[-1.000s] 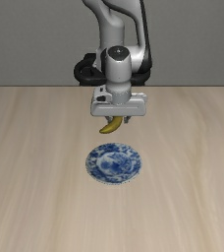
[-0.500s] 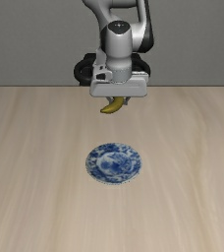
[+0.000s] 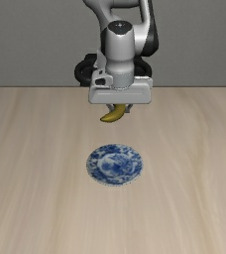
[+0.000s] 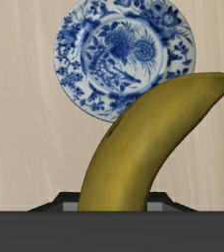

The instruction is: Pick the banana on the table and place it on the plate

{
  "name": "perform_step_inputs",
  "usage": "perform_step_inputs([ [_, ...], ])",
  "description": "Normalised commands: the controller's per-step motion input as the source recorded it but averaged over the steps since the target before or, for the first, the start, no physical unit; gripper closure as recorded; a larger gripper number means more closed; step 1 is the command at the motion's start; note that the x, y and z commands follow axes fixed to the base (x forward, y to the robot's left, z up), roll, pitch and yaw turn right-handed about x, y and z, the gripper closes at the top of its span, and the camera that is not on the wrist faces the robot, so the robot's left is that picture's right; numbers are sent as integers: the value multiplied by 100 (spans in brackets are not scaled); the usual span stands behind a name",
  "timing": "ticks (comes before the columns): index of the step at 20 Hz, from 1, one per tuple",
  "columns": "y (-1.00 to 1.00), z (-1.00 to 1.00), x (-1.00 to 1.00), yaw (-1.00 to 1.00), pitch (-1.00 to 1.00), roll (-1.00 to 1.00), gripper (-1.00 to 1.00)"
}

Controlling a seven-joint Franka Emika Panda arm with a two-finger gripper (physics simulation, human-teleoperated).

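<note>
The gripper [image 3: 113, 106] grasps the banana [image 3: 112, 114] between both fingers, holding it clear of the table [image 3: 31, 149], near the plate [image 3: 115, 164], on its robot-base side

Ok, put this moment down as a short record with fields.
banana: yellow, off the table, held by the gripper
gripper: shut on the banana, raised above the table
plate: blue and white, empty, flat on the table
table: light wood
task: banana picked, not yet on the plate
</note>
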Motion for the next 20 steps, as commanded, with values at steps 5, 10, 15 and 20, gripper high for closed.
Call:
perform_step_inputs([
  [5, 0, 0, 100, 0, 0, 0, 100],
  [10, 0, 0, 100, 0, 0, 0, 100],
  [15, -20, 0, 20, 0, 0, 0, -100],
  [20, 0, 0, 0, 0, 0, 0, -100],
])
